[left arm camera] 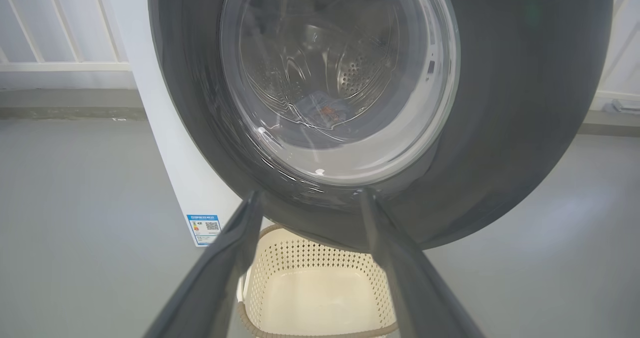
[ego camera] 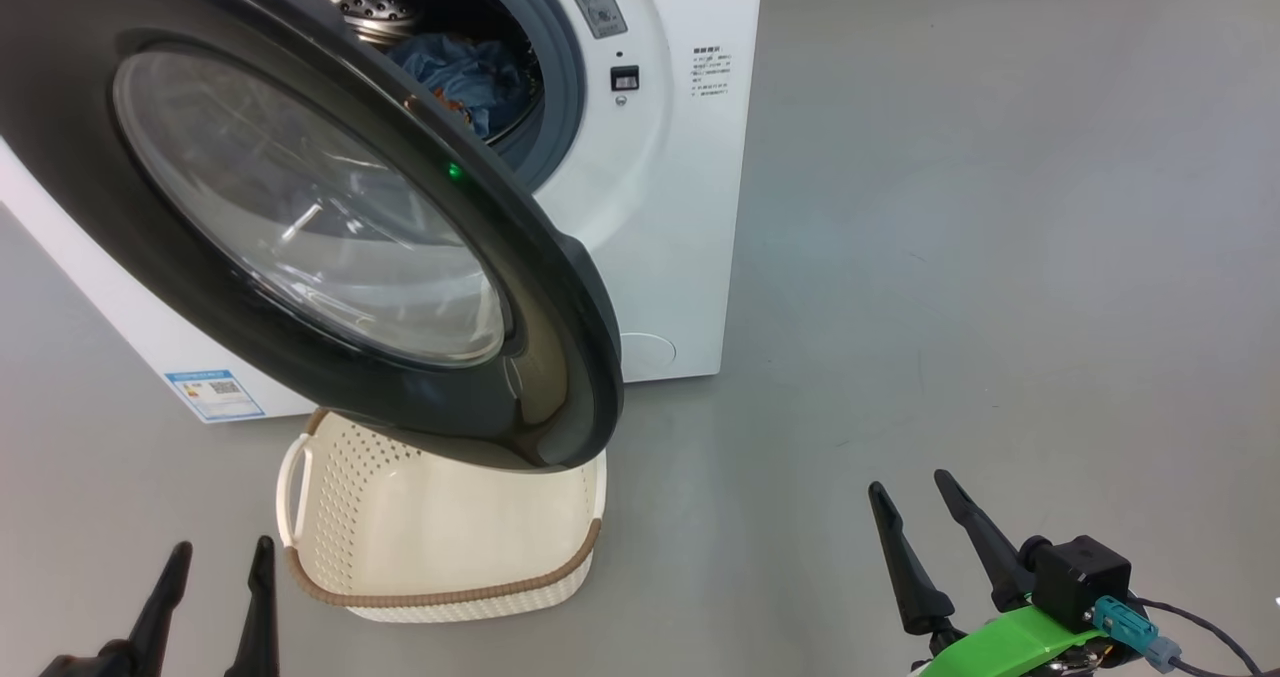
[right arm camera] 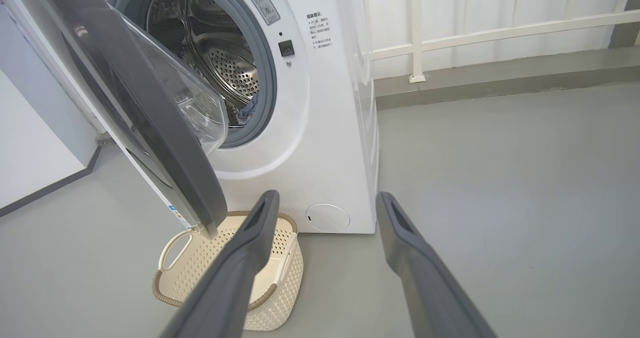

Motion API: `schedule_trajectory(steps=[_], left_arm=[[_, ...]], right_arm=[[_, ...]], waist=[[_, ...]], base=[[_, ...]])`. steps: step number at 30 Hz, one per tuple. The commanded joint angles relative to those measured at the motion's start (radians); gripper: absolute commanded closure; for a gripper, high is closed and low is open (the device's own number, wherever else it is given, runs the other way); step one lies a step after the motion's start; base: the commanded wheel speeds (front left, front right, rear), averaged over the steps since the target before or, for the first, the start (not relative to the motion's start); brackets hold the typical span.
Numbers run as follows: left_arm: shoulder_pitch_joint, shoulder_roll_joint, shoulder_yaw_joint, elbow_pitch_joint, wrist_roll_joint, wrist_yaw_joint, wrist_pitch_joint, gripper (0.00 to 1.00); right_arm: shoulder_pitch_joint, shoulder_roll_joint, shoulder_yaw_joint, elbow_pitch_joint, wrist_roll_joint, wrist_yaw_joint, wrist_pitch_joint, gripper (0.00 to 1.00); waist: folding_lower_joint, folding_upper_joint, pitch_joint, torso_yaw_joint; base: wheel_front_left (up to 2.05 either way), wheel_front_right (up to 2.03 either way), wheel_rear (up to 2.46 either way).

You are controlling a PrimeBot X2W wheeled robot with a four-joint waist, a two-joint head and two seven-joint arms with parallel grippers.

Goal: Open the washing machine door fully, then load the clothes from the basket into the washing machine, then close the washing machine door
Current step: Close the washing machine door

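Observation:
The white washing machine stands ahead with its black-rimmed door swung partway out over the basket. Light blue clothes lie inside the steel drum, and I also see them through the door glass and past the gasket. The cream basket sits on the floor under the door, its bottom bare. My left gripper is open at the lower left, just short of the basket, and points at the door. My right gripper is open at the lower right, holding nothing.
Grey floor spreads wide to the right of the machine. A white railing and a low kerb run behind it. The door overhangs the basket and hides its far end. A blue label marks the machine's lower front.

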Motion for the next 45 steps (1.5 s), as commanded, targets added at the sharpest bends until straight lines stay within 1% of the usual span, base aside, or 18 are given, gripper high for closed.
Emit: schedule_trajectory(steps=[1, 29, 30, 31, 32, 36, 41, 45], left_arm=[[-0.017, 0.012, 0.04, -0.015, 0.008, -0.002, -0.006, 0.0], [-0.016, -0.007, 0.063, 0.012, 0.015, -0.002, -0.006, 0.0], [-0.015, -0.008, 0.062, 0.012, 0.015, -0.002, -0.006, 0.0], [-0.015, -0.008, 0.062, 0.013, 0.014, -0.002, -0.006, 0.0], [-0.016, -0.009, 0.063, 0.013, 0.014, -0.002, -0.006, 0.0], [-0.016, -0.012, 0.067, 0.013, 0.015, -0.002, -0.006, 0.0], [-0.017, -0.011, 0.072, 0.013, 0.017, -0.002, -0.006, 0.0], [-0.018, -0.012, 0.072, 0.014, 0.014, -0.002, -0.006, 0.0]], right_arm=[[0.002, 0.002, 0.019, -0.027, -0.002, 0.002, -0.005, 0.0], [0.004, 0.002, 0.016, -0.024, -0.012, 0.002, -0.005, 0.0], [0.005, 0.002, 0.013, -0.024, -0.012, 0.002, -0.005, 0.24], [0.006, 0.002, 0.009, -0.021, -0.01, 0.002, -0.005, 0.84], [0.007, 0.002, 0.008, -0.019, -0.009, 0.002, -0.005, 1.0], [0.007, 0.002, -0.028, -0.027, 0.004, 0.002, -0.005, 1.0], [0.004, 0.002, -0.068, -0.014, -0.021, 0.002, -0.005, 1.0], [-0.017, 0.002, -0.081, -0.071, -0.047, 0.002, -0.005, 1.0]], waist=[[0.0, 0.0, -0.001, 0.0], [0.0, 0.0, -0.014, 0.002], [0.0, 0.0, -0.015, 0.002], [0.0, 0.0, -0.015, 0.003], [0.0, 0.0, -0.015, 0.003], [0.0, 0.0, -0.014, 0.005], [0.0, 0.0, -0.011, 0.005], [0.0, 0.0, -0.008, 0.005]], base=[[0.0, 0.0, 0.0], [0.0, 0.0, 0.0], [0.0, 0.0, 0.0], [0.0, 0.0, 0.0], [0.0, 0.0, 0.0], [0.0, 0.0, 0.0], [0.0, 0.0, 0.0], [0.0, 0.0, 0.0]])
